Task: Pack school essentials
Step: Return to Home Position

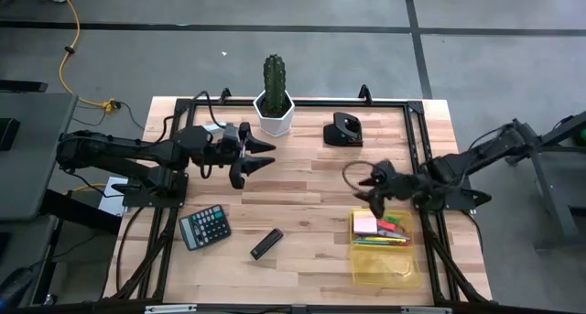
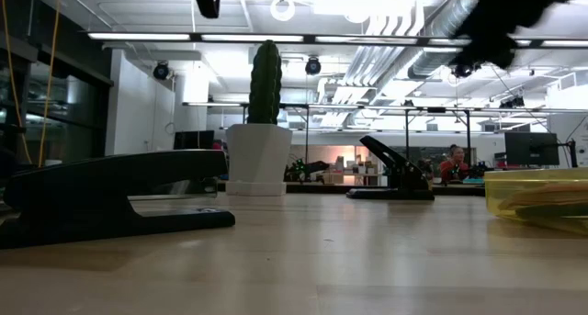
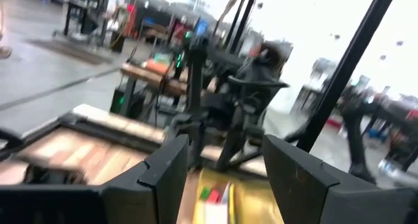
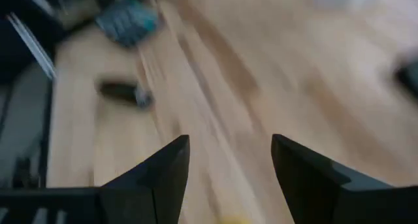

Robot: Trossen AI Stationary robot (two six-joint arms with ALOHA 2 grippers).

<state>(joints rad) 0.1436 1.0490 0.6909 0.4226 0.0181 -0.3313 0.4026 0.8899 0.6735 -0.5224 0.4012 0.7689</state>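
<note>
A clear yellow box (image 1: 385, 256) stands near the table's right near corner. It holds a pink sticky-note pad (image 1: 366, 224) and thin green, red and yellow pens (image 1: 395, 230). No scissors show. My right gripper (image 1: 367, 189) hangs open just over the box's far end, with nothing between its fingers (image 4: 230, 149). My left gripper (image 1: 260, 157) is open in the air near the cactus, pointing toward the table's right side; its wrist view looks across at the box (image 3: 219, 198) and the right arm.
A cactus in a white pot (image 1: 274, 105) and a black hole punch (image 1: 343, 129) stand by the far edge. A black calculator (image 1: 204, 227) and a black bar-shaped item (image 1: 266, 243) lie near the near edge. Bare wood lies between the two grippers.
</note>
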